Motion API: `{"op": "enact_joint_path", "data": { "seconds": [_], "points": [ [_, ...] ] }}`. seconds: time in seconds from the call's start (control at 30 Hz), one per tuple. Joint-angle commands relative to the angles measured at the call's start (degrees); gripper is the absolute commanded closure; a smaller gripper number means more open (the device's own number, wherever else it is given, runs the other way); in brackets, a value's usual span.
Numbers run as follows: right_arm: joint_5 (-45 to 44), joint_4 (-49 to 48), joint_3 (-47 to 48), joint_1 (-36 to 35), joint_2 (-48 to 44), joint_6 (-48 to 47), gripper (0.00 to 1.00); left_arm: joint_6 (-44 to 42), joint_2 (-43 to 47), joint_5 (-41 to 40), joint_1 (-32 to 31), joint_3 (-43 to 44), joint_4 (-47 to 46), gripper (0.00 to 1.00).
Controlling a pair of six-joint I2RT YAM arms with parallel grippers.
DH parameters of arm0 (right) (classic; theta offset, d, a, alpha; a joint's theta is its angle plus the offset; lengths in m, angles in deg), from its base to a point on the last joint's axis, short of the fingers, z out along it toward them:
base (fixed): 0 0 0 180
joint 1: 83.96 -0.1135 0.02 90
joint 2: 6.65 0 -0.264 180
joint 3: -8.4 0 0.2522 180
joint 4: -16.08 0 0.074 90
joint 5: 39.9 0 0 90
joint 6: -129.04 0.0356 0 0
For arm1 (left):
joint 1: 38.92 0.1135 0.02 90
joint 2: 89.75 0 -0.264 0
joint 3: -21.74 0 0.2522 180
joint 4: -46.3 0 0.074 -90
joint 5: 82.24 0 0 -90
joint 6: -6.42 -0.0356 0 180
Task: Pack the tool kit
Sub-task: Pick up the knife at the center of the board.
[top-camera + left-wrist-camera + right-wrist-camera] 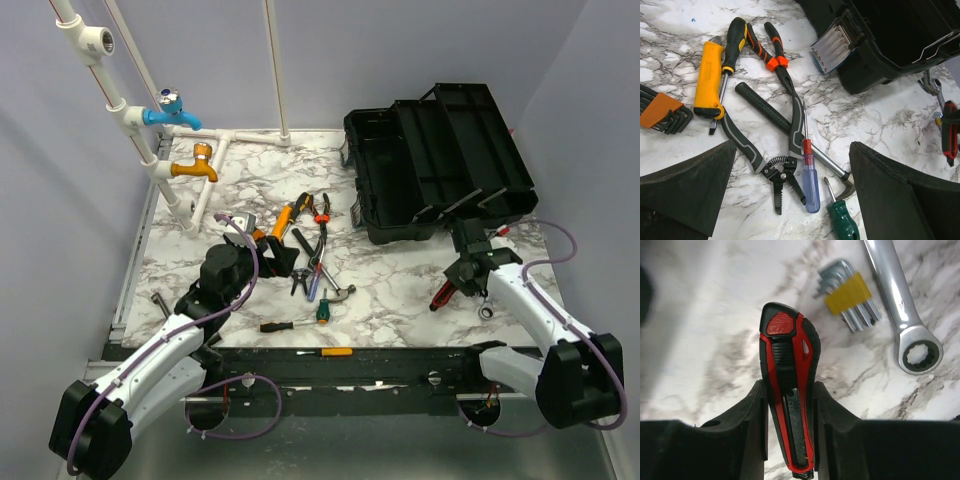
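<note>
The black toolbox (pixel 440 160) stands open at the back right, its tiered trays folded back. In the right wrist view my right gripper (pixel 789 390) is shut on a red-and-black utility knife (pixel 787 355), with a jaw pressed against each side, low over the marble. The knife (pixel 443 293) lies in front of the toolbox. My left gripper (pixel 792 150) is open above a pile of tools: wire strippers (pixel 777 172), a blue screwdriver (pixel 810 185), a green screwdriver (pixel 842 220), a hammer (pixel 770 110), orange pliers (pixel 775 55) and a yellow knife (pixel 709 75).
A ratchet wrench (pixel 905 315) and a yellow hex key set (pixel 847 295) lie beside the red knife. An orange hex key set (pixel 662 112) sits left of the pile. Blue (pixel 170 110) and orange (pixel 195 165) taps on white pipes stand back left. Two screwdrivers (pixel 285 325) lie near the front edge.
</note>
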Motion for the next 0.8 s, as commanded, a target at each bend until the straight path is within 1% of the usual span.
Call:
{"op": "enact_joint_path", "data": {
  "seconds": [0.0,0.1,0.37,0.43,0.5,0.53,0.6,0.63,0.67,0.77],
  "points": [
    [-5.6,3.7,7.3,-0.2,-5.1,-2.6,0.87,-1.3,0.7,1.8,-0.2,-0.9,-3.5,0.02],
    [-7.1,3.7,9.3,-0.2,-8.7,-3.1,0.92,-1.5,0.7,3.2,-0.1,-1.2,-4.8,0.01],
    [-16.7,2.1,14.1,-0.2,-17.8,-10.1,0.92,-1.8,0.1,5.5,-0.1,-2.4,-8.7,0.02],
    [-17.6,-0.6,15.5,-0.2,-19.8,-14.3,0.92,-1.8,-0.5,6.0,-0.1,-2.0,-9.1,0.01],
    [-14.8,-5.7,15.8,-0.2,-22.0,-20.9,0.97,-1.8,-1.2,6.8,-0.1,-1.8,-9.7,0.02],
    [-12.5,-8.6,15.7,-0.2,-23.3,-24.1,0.97,-1.8,-1.4,7.2,-0.1,-1.7,-9.9,0.02],
    [-3.1,-15.8,14.8,-0.2,-25.2,-31.2,0.97,-1.8,-2.0,8.0,-0.1,-1.7,-10.5,0.02],
    [0.2,-19.1,14.5,-0.2,-25.7,-33.5,0.97,-1.7,-2.0,8.4,-0.1,-1.7,-10.8,0.02],
    [2.7,-21.6,14.5,-0.2,-25.8,-34.1,0.97,-1.7,-2.2,8.7,-0.1,-1.8,-11.1,0.02],
    [5.3,-26.5,15.7,-0.2,-23.2,-34.0,0.97,-1.4,-2.9,9.8,-0.1,-1.8,-12.0,0.01]
  ]
}}
